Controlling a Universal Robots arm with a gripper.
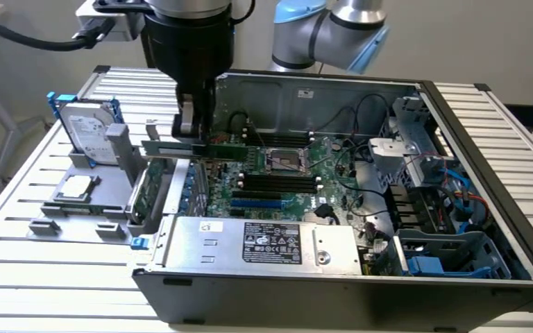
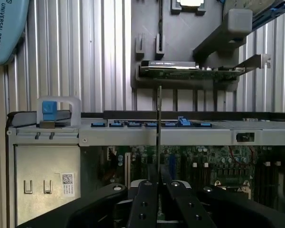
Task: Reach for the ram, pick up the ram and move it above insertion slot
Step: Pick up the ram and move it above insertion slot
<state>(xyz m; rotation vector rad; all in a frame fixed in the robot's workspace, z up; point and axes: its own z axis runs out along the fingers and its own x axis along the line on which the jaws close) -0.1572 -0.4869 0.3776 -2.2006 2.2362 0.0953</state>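
The claw [image 1: 192,132] is closed on the ram [image 1: 197,149], a long, narrow green stick that it holds level and lifted clear of the grey holder tray [image 1: 81,198] on the counter [image 1: 26,250]. In the exterior view the ram hangs over the case's [image 1: 359,291] wall on the exterior view's left, one end out over the upright expansion card [image 1: 146,194], the other end reaching in over the motherboard [image 1: 285,184].

In the wrist view the ram [image 2: 159,128] shows edge-on as a thin vertical line rising from between the two black fingers [image 2: 143,204], which pinch it from both sides (no gap shows between pad and board).

By my reading, the reach and the pick-up are done: the stick is off its rest and carried by the arm. The carry is under way but not finished. The black memory slots [image 1: 280,182] lie further toward the middle of the board, beside the processor socket [image 1: 290,158], and the ram is near them, not yet squarely over them. It also looks well above the board. What is left, as far as can be judged, is the last part of the travel and lining the stick up along a slot.
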